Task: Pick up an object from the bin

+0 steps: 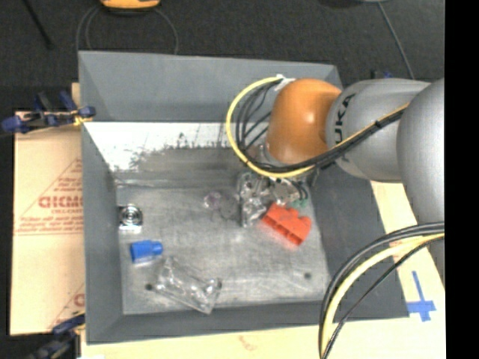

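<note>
My gripper (251, 209) hangs low over the middle right of the bin floor, under the orange wrist cover. Directly to its right, touching or nearly touching the fingers, lies an orange-red block-shaped thing (285, 225). A small clear, faintly purple piece (217, 200) rests just left of the gripper. Something green (301, 200) peeks out behind the orange-red block, mostly hidden by the arm.
At the bin's left side lie a small round silver metal piece (131, 217) and a blue cap-like piece (145, 250). A clear crumpled plastic thing (183, 288) rests near the front wall. The arm covers the bin's back right part.
</note>
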Available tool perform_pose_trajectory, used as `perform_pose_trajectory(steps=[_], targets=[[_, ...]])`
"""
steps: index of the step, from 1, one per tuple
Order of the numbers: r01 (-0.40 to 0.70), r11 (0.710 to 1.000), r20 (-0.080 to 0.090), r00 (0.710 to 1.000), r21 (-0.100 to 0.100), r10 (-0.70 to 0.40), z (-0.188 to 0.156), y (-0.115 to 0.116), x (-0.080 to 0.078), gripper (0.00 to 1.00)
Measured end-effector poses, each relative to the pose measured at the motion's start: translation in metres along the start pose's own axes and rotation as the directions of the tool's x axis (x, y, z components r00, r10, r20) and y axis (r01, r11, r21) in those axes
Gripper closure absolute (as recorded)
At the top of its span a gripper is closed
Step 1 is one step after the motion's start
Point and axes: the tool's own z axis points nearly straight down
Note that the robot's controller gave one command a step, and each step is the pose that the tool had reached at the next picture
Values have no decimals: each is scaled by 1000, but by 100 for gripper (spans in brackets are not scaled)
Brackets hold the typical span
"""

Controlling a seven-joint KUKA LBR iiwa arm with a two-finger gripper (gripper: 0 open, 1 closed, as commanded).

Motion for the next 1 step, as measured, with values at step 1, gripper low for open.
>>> perform_pose_trajectory(steps=[1], targets=[[224,975,-1,975,3,-224,-180,-25,8,100]])
